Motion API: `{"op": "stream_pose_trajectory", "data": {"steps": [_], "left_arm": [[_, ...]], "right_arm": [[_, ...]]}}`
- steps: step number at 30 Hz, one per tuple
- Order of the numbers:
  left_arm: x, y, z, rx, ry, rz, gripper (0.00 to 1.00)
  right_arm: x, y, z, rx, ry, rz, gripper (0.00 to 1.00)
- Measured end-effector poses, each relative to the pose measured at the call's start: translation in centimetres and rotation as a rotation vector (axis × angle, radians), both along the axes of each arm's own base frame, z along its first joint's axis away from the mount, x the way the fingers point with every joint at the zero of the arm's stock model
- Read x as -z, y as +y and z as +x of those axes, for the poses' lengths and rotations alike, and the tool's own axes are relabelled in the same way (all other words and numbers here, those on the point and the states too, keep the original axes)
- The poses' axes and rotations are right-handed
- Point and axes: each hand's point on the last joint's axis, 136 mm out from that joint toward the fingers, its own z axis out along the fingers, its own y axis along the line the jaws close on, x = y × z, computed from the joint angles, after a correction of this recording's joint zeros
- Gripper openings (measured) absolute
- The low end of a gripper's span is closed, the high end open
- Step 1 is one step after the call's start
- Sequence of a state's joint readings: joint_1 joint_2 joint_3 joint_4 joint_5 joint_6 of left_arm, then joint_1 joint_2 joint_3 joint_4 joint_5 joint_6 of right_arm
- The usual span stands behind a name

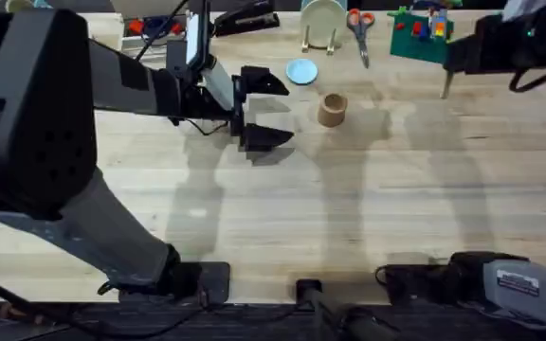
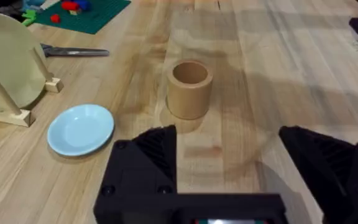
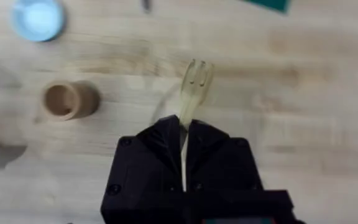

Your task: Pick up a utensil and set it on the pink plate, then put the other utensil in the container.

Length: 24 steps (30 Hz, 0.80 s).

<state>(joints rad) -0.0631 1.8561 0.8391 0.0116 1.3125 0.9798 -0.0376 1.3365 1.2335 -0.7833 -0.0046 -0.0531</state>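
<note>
The left arm rises close under the overhead camera and blocks the left third of that view as a large dark mass, covering the desk (image 1: 368,189) beneath it. Its gripper (image 1: 262,109) sits over the desk centre-left with both fingers spread wide and nothing between them; in the left wrist view the two black fingers (image 2: 148,155) frame bare wood, well apart from each other. The container (image 1: 333,109) stands upright on the desk just to the right of that gripper, open mouth up, and its interior appears empty as far as can be seen. Behind it and slightly left lies a light-blue dish (image 1: 301,71), flat on the desk, apart from the container. The right arm is cut off at the upper right corner of the overhead view, dark and partly out of frame; its gripper (image 3: 183,134) has the fingers pressed together on the handle of the fork (image 3: 194,84), which hangs tines-down over open wood. In the overhead view the fork (image 1: 446,83) shows as a thin pale stick below the dark gripper body, and its tines cannot be made out there. A cream plate on a wooden stand (image 1: 322,21), scissors (image 1: 359,28) and a green baseplate with coloured bricks (image 1: 423,33) line the far edge, partly cropped. The broad middle and near desk is open wood.
</note>
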Motion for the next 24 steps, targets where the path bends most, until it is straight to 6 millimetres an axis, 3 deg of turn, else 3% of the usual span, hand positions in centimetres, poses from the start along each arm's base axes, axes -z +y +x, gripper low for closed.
{"op": "stream_pose_trajectory", "data": {"steps": [9, 24], "left_arm": [[0.0, 0.0, 0.0, 0.000, 0.000, 0.000, 0.995], [0.0, 0.0, 0.0, 0.000, 0.000, 0.000, 0.994]], "right_arm": [[-2.6, 3.4, 1.9, -0.358, -0.174, 0.082, 0.029], [-6.2, 6.3, 0.6, -0.805, -0.431, 0.177, 0.029]]}}
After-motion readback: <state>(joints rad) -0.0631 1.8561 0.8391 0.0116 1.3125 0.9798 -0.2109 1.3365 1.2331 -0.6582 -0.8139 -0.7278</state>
